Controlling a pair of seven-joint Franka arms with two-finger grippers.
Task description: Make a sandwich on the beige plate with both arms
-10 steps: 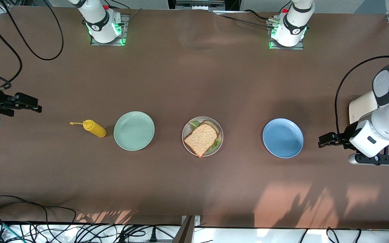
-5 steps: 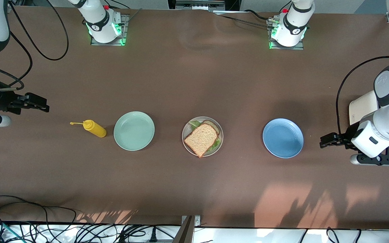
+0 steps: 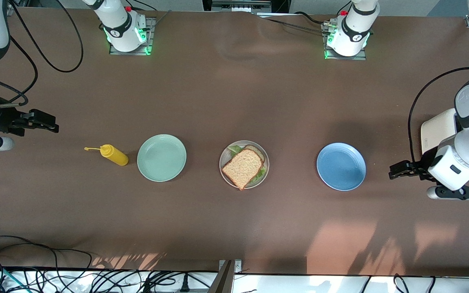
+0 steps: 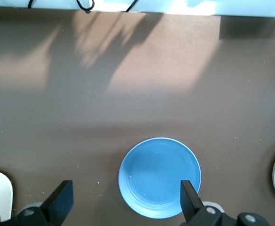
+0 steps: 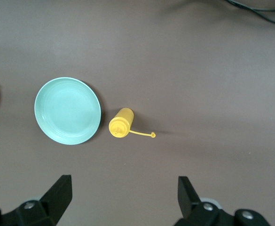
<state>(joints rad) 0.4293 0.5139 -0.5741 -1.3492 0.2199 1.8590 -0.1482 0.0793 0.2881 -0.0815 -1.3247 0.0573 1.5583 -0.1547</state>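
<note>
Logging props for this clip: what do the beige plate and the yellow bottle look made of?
Beige plate: probably matte plastic or melamine, going by its dull, even rim. Yellow bottle: likely soft squeeze plastic, uniformly coloured, with a thin tethered cap.

The sandwich (image 3: 244, 166), brown toast over green lettuce, lies flat on the beige plate (image 3: 224, 173) mid-table.

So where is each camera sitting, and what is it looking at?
Front view: high up across the table, facing both arms; shows the sandwich and both bases.
Left wrist view: on the left arm, looking down at the blue plate; its open fingers show.
Right wrist view: on the right arm, looking down at the green plate and yellow bottle; its open fingers show.
Front and left wrist views share the blue plate.
</note>
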